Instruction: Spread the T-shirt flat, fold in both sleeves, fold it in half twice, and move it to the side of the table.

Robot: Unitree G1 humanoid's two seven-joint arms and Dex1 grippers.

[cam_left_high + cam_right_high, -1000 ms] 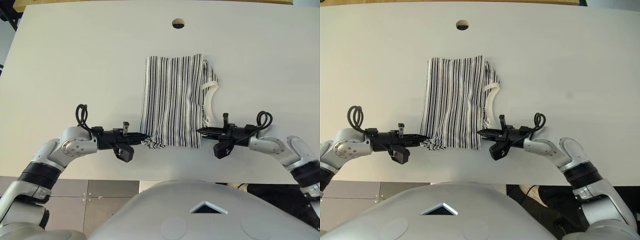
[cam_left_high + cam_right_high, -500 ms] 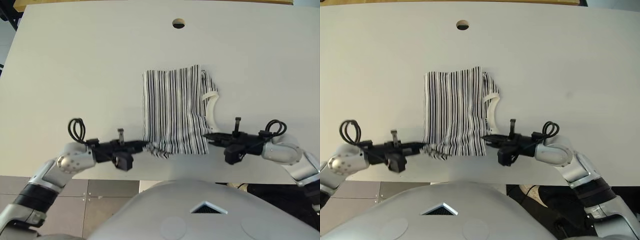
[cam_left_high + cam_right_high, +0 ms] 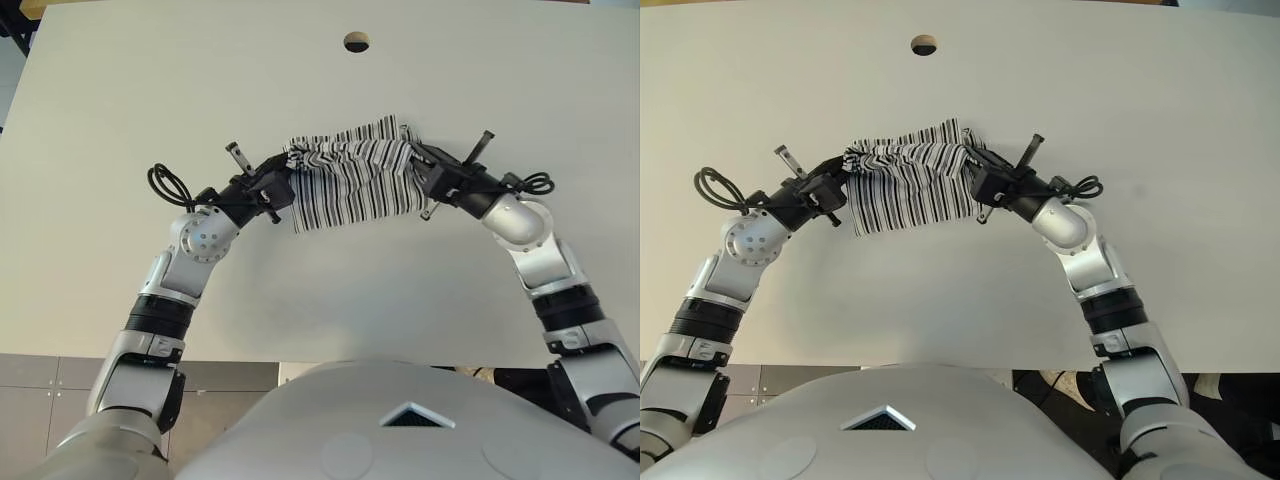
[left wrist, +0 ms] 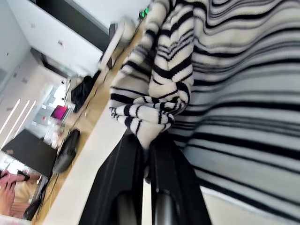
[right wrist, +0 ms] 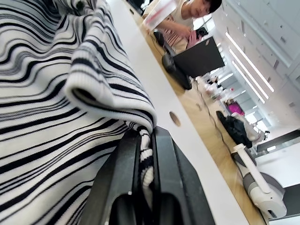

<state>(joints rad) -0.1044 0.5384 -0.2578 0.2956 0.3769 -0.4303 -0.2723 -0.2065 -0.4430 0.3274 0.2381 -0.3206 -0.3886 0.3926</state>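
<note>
L eye view: striped T-shirt (image 3: pixel 352 182) is sitting approx. mid-desk, bunched into a short wide band w/ its upper edge crumpled and the rest hanging below it; can't tell if the lower edge is touching the desk (image 3: pixel 130 90). L end effector (image 3: pixel 287 172) is clamping the shirt's top corner at its 9 o'clock side, and R end effector (image 3: pixel 419 160) is clamping the top corner at its 3 o'clock side, so the cloth is stretching between the two. A round hole (image 3: pixel 356 42) in the desk is lying at 12 o'clock from the shirt, well apart. R eye view: same layout, w/ the T-shirt (image 3: pixel 912 188) spanning from L end effector (image 3: pixel 846 172) to R end effector (image 3: pixel 974 168), and both forearms angling in toward the shirt from approx. 7 and 5 o'clock. L wrist view: L end effector (image 4: pixel 148 140) is closing its two black fingers on a rolled wad of striped fabric, w/ the rest of the T-shirt (image 4: pixel 234 93) spreading beyond it. R wrist view: R end effector (image 5: pixel 146 143) is pinching a ribbed hem fold between its fingers, w/ the T-shirt (image 5: pixel 42 117) draping beside it; desk hole (image 5: pixel 174 118) is showing just beyond.
</note>
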